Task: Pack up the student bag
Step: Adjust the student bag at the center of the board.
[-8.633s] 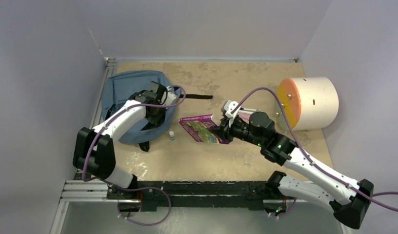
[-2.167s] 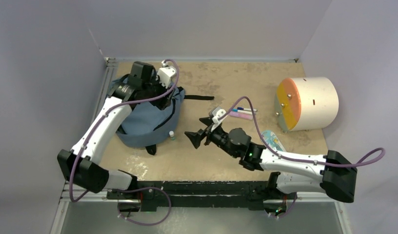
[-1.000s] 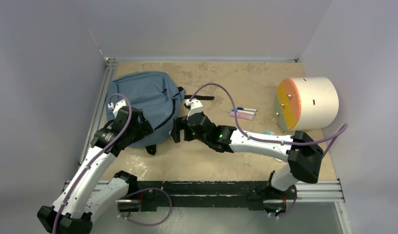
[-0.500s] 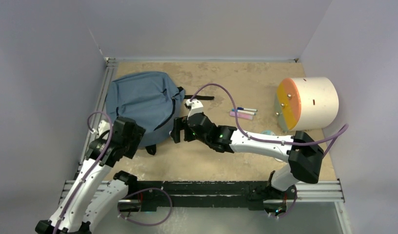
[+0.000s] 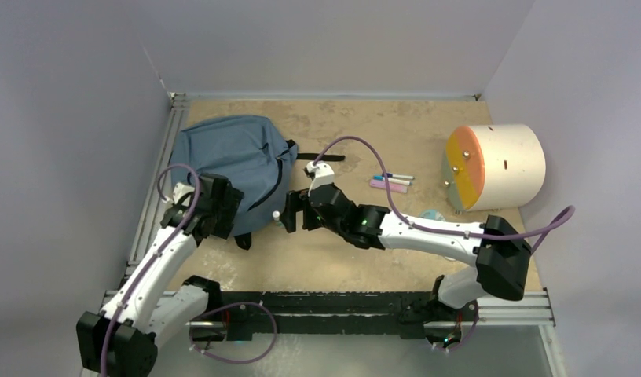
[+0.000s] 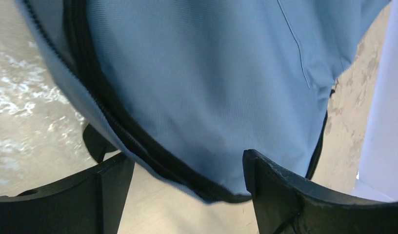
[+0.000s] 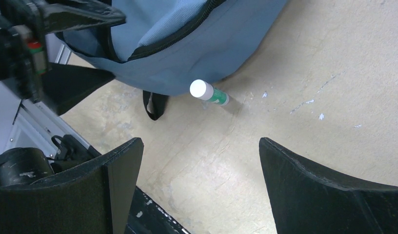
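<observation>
The student bag [image 5: 231, 161] lies flat at the back left, grey-blue with dark zippers; its zipped lower edge [image 6: 197, 83] fills the left wrist view. My left gripper [image 5: 221, 210] hovers open at the bag's near edge, its jaws [image 6: 187, 161] straddling the zipper seam without closing on it. My right gripper [image 5: 291, 212] is open and empty just right of the bag, above bare table [image 7: 201, 146]. A small green bottle with a white cap [image 7: 209, 92] lies against the bag [image 7: 177, 44], also visible as the bottle [image 5: 276, 216] between the two grippers.
A white cylinder with an orange face [image 5: 498, 165] lies at the right. Pens [image 5: 392, 181] lie mid-table, a black strap [image 5: 321, 157] trails from the bag, and a small teal item [image 5: 433, 214] sits by the cylinder. Walls close in left, back and right; a rail [image 5: 317, 302] runs along the front.
My left gripper has turned at the bag's near edge. The right gripper shifted left, towards the small bottle. Both have opened.
</observation>
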